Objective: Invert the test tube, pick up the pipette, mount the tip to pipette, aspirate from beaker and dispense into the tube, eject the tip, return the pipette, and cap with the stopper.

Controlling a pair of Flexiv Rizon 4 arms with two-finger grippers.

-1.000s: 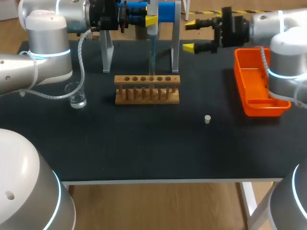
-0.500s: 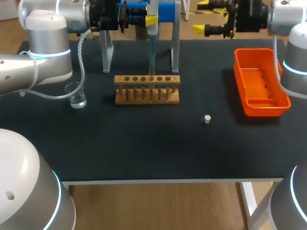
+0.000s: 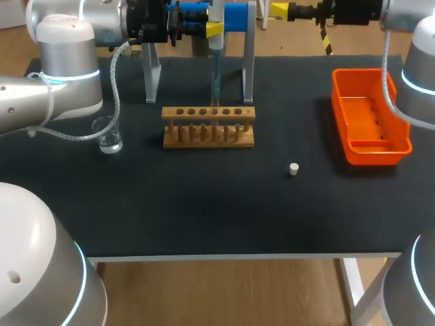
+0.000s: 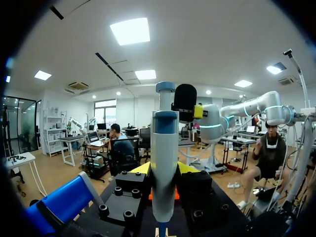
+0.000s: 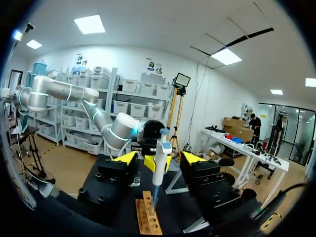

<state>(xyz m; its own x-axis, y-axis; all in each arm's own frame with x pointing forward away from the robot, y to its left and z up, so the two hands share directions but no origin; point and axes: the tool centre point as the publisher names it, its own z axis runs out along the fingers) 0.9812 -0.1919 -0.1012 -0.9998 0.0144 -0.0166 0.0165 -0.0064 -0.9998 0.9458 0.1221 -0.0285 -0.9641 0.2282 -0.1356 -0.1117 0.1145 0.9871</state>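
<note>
My left gripper (image 3: 204, 26) is at the table's far side, shut on the blue-and-white pipette (image 3: 234, 17) and holding it upright over the wooden tube rack (image 3: 209, 127). A thin clear shaft (image 3: 216, 78) runs from the pipette down to the rack. In the left wrist view the pipette (image 4: 164, 158) stands clamped between my left gripper (image 4: 164, 170). My right gripper (image 3: 280, 10) is high at the far right, open. In its own view my right gripper (image 5: 159, 159) has its fingers apart, and the pipette (image 5: 160, 163) is well ahead of them. The small stopper (image 3: 293, 169) lies on the mat.
A glass beaker (image 3: 109, 136) stands left of the rack. An orange bin (image 3: 370, 146) sits at the right edge. The grey pipette stand (image 3: 249, 68) straddles the space behind the rack. The black mat (image 3: 204, 204) stretches to the near edge.
My right arm has drawn back and up toward the far right, away from the stand, and its fingers have come closer together. The left arm and pipette have not moved.
</note>
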